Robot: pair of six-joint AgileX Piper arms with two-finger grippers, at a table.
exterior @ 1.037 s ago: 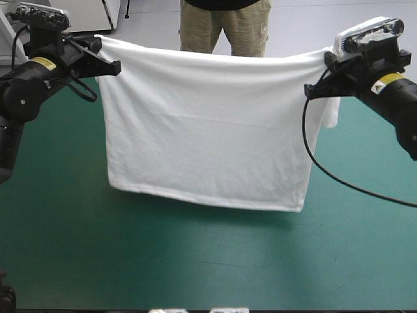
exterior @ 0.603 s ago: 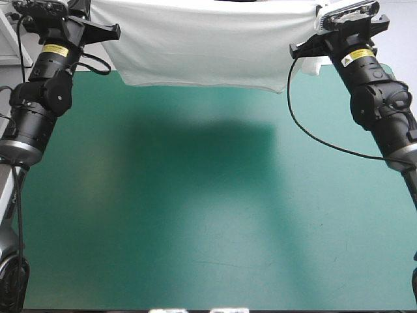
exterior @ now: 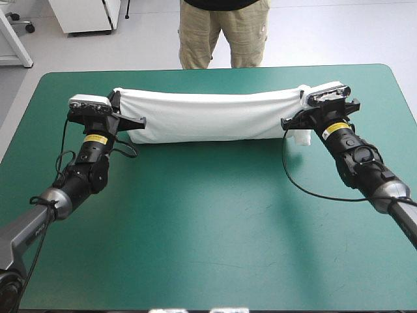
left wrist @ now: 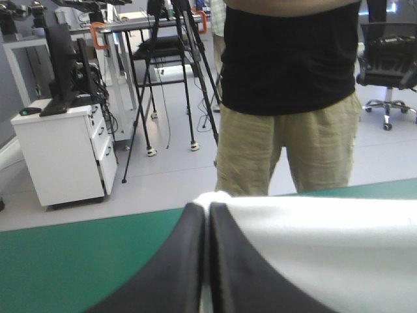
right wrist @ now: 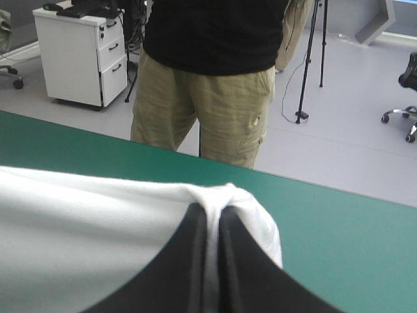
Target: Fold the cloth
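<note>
Fingers (left wrist: 176, 261) of the left gripper (left wrist: 207, 212) pinch one end of the T-shirt (exterior: 208, 117), a long white band running sideways, low over the table's far side, to the right gripper (right wrist: 210, 215), likewise nipped on its end; neither arm is nearer. Teal-green cover (exterior: 208, 228) lies open on the near side of the fingers, likely room enough for folding.

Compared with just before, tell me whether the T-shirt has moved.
Yes. The T-shirt dropped from high in the air down to the teal-green table, near its far edge.
</note>
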